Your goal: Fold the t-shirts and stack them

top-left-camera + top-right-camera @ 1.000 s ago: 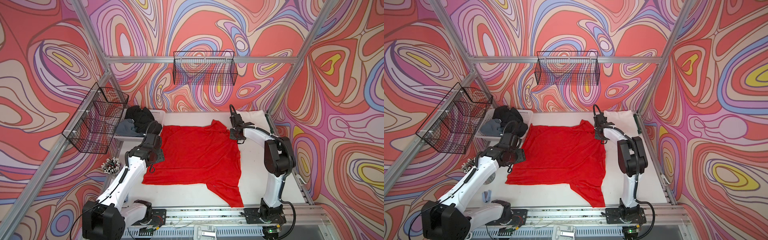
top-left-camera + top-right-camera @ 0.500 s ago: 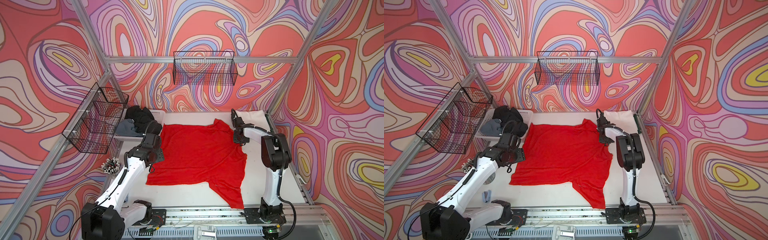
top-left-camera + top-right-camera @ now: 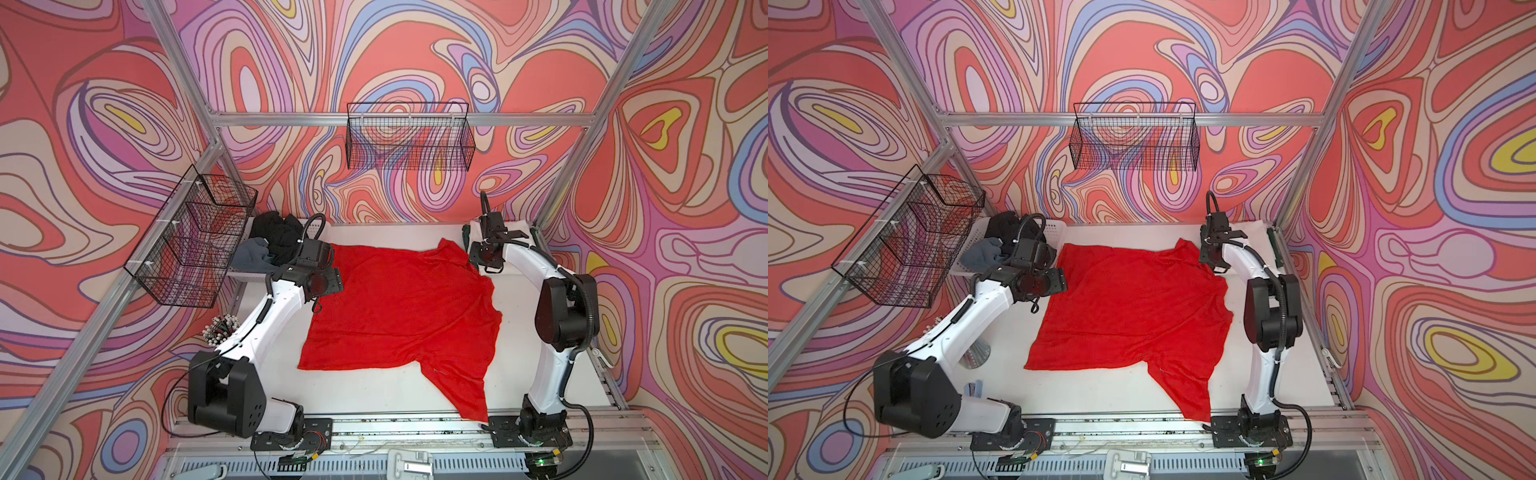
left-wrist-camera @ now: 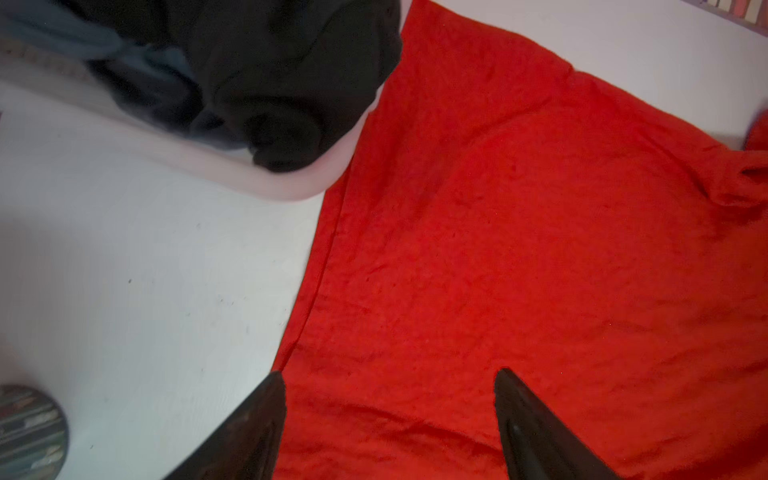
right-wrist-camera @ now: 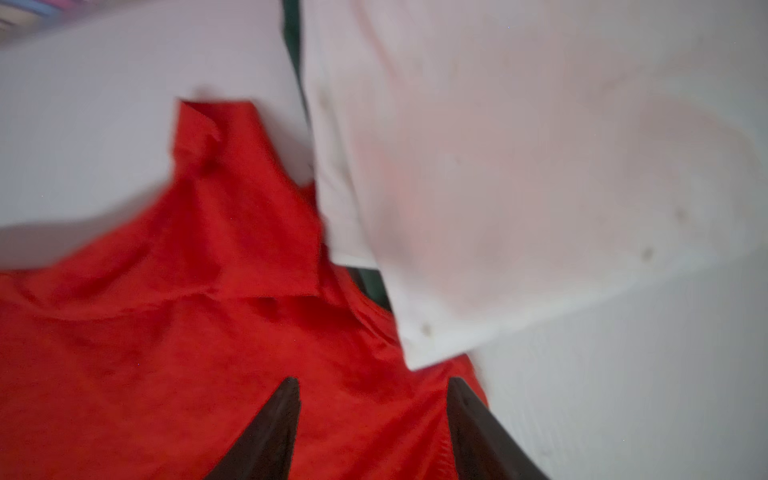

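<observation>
A large bright red t-shirt (image 3: 399,307) (image 3: 1129,307) lies spread on the white table, one sleeve trailing toward the front edge. My left gripper (image 4: 391,374) (image 3: 330,277) hovers open over the shirt's far left hem edge, and red cloth (image 4: 519,270) shows between its fingers, not pinched. My right gripper (image 5: 372,380) (image 3: 488,266) stands open over the shirt's far right shoulder (image 5: 166,353). Beside it lies a folded white t-shirt (image 5: 519,187) (image 3: 519,227) with a dark green one (image 5: 292,41) under it. Black (image 3: 276,232) and grey (image 3: 249,255) shirts fill the basket.
The white perforated basket (image 3: 325,226) (image 4: 249,183) sits at the far left corner, touching the red shirt. Black wire baskets hang on the left wall (image 3: 195,241) and the back wall (image 3: 409,141). A round holder of small sticks (image 3: 220,328) stands left of the left arm.
My right gripper has opened and let go of the red shirt's shoulder after dragging it to the right; the whole shirt now lies further right. My left gripper opened a little more.
</observation>
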Robot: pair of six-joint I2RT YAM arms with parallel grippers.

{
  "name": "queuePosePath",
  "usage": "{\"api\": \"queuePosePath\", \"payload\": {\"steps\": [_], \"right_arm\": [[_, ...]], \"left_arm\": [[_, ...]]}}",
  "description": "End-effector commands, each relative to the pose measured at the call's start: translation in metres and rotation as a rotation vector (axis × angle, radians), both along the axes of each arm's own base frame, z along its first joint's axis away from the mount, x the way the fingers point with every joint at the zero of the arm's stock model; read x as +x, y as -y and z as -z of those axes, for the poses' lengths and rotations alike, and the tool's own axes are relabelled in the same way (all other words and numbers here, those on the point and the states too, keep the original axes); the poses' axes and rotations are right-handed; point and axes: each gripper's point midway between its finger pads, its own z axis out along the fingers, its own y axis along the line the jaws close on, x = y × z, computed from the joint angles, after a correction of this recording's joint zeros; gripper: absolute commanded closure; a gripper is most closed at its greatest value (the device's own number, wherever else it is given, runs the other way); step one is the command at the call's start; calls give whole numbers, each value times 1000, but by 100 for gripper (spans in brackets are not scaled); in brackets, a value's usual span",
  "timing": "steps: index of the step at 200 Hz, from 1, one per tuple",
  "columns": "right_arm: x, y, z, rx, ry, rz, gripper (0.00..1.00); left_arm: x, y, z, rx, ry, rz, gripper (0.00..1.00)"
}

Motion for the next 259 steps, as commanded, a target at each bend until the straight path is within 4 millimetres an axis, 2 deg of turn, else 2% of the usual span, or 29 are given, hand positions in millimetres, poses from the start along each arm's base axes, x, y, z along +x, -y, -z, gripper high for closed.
{"api": "queuePosePath", "payload": {"steps": [1, 34, 54, 89, 115, 150, 177, 220, 259], "right_arm": [[32, -37, 12, 138, 15, -89, 40], [75, -54, 38, 191, 49, -102, 41], [95, -69, 47, 263, 98, -126, 43], [114, -87, 78, 304, 101, -131, 45], [118, -93, 98, 323, 78, -134, 45], [124, -94, 99, 328, 110, -121, 48], [128, -91, 104, 309, 103, -105, 61], [135, -83, 105, 261, 118, -73, 100], [139, -78, 86, 226, 153, -66, 100]], "left_arm": [[44, 13, -8, -8, 57, 35, 21], [91, 17, -12, 6, 143, 25, 20], [112, 21, -14, 0, 201, 17, 20], [136, 27, -7, -8, 237, 24, 20], [140, 27, 2, -1, 219, 25, 20], [142, 30, 10, -5, 209, 36, 20], [146, 29, 15, 21, 188, 45, 20], [150, 24, 22, 59, 168, 55, 20], [150, 16, 24, 74, 156, 47, 20]]}}
